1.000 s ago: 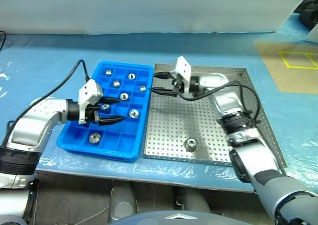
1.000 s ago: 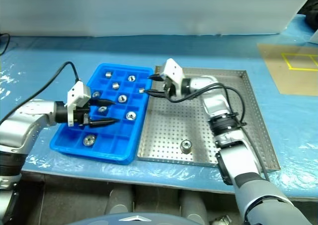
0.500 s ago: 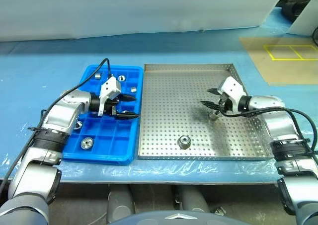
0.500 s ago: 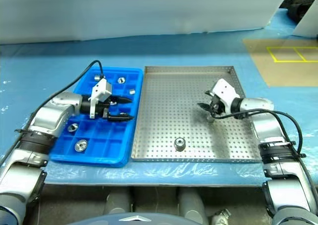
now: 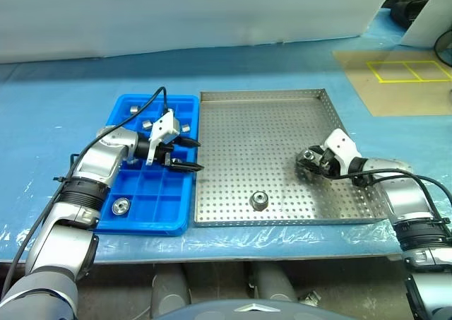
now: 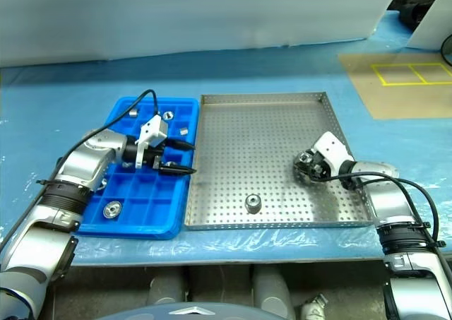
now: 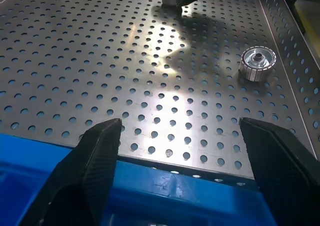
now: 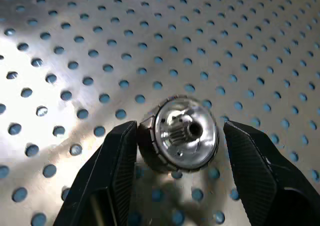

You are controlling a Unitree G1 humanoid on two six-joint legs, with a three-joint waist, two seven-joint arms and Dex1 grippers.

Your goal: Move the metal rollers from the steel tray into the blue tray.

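Observation:
The steel tray (image 5: 247, 122) lies in the middle of the table, with the blue tray (image 5: 152, 221) against its left side. One of the metal rollers (image 8: 182, 136) stands upright in the steel tray's right part. My right gripper (image 8: 181, 131) is open and straddles it, one finger touching it and the other slightly apart. A second roller (image 5: 259, 200) stands near the steel tray's front rim. Several rollers, one of them (image 5: 121, 206), sit in the blue tray's compartments. My left gripper (image 5: 185, 154) hangs open and holds nothing above the blue tray's right edge.
The table is covered in blue plastic sheet (image 5: 56, 87). A brown board with yellow tape squares (image 5: 402, 80) lies at the back right. A white wall (image 5: 176, 16) runs along the back. A black cable (image 5: 141, 111) arcs over the blue tray from my left wrist.
The camera has shifted. My right gripper went from the back of the blue tray's edge across to the steel tray's right part and down around a roller. My left gripper edged right.

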